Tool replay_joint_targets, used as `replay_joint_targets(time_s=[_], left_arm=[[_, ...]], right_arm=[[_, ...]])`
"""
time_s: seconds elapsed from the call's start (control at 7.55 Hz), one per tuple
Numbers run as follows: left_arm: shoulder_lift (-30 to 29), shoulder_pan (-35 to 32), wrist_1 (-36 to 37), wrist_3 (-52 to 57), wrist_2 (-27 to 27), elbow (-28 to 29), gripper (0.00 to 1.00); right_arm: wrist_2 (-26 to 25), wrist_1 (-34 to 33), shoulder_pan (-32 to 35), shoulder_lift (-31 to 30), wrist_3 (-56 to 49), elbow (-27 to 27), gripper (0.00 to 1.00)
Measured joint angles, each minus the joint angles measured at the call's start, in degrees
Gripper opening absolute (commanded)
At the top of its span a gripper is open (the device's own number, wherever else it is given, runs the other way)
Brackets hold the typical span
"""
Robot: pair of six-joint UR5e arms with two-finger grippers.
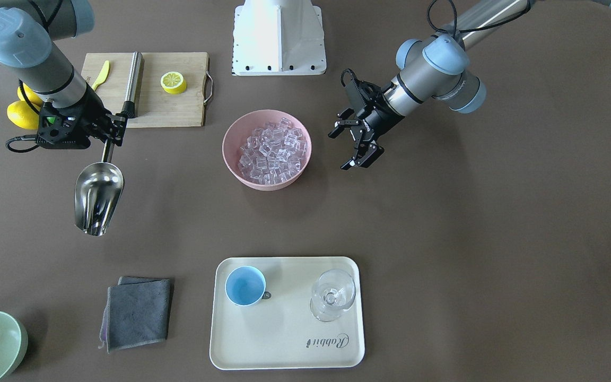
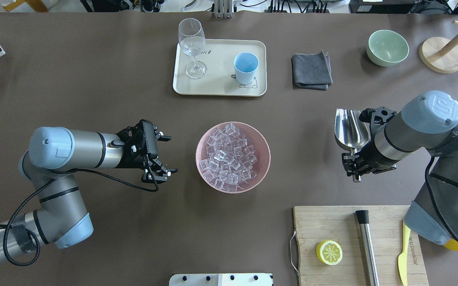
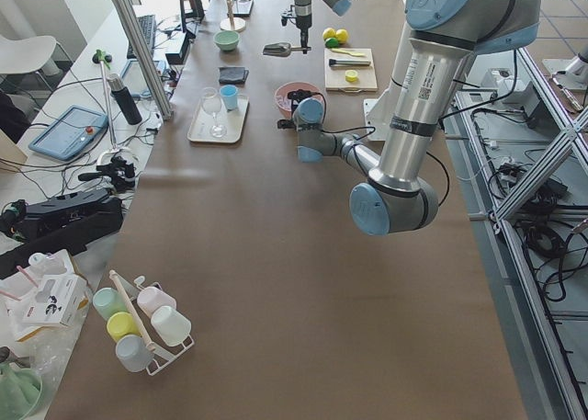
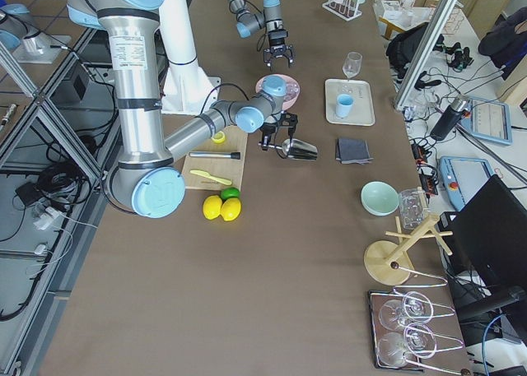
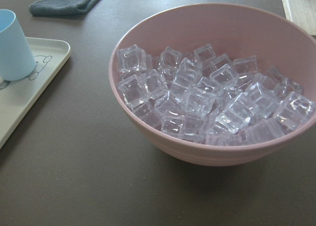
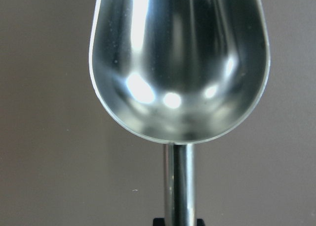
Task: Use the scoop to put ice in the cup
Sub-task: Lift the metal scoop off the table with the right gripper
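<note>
The ice (image 2: 229, 157) fills a pink bowl (image 2: 266, 159) at the table's middle; it also shows in the left wrist view (image 5: 197, 95). The light-blue cup (image 2: 246, 67) stands empty on a cream tray (image 2: 221, 85) beyond the bowl. My right gripper (image 2: 355, 165) is shut on the handle of the steel scoop (image 2: 350, 129). It holds the scoop above the table, right of the bowl. The scoop's bowl (image 6: 180, 63) is empty. My left gripper (image 2: 171, 155) is open and empty, just left of the pink bowl and facing it.
A stemmed glass (image 2: 192, 43) shares the tray. A grey cloth (image 2: 311, 70) and a pale green bowl (image 2: 387, 47) lie right of the tray. A cutting board (image 2: 332, 226) with a lemon half (image 2: 329, 252) and a steel cylinder (image 2: 368, 246) lies near the right arm.
</note>
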Motion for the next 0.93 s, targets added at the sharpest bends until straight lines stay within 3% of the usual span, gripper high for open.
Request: replay_joint_targets(time_s=[0.4,0.66,0.93], left_arm=[[-0.3,0.7,-0.6,0.0,-0.6,0.5,0.98],[-0.5,1.5,-0.7,0.0,-0.4,1.0,0.98],[-0.6,1.7,-1.3,0.0,-0.4,1.7,0.98]], right_arm=[[-1.0,-5.3,5.3,0.2,-19.4,1.8,0.00],[-1.9,-6.3,7.1,0.8,-24.8,1.9,0.00],[-1.7,-11.3,8.1,3.4,-32.7,1.7,0.00]])
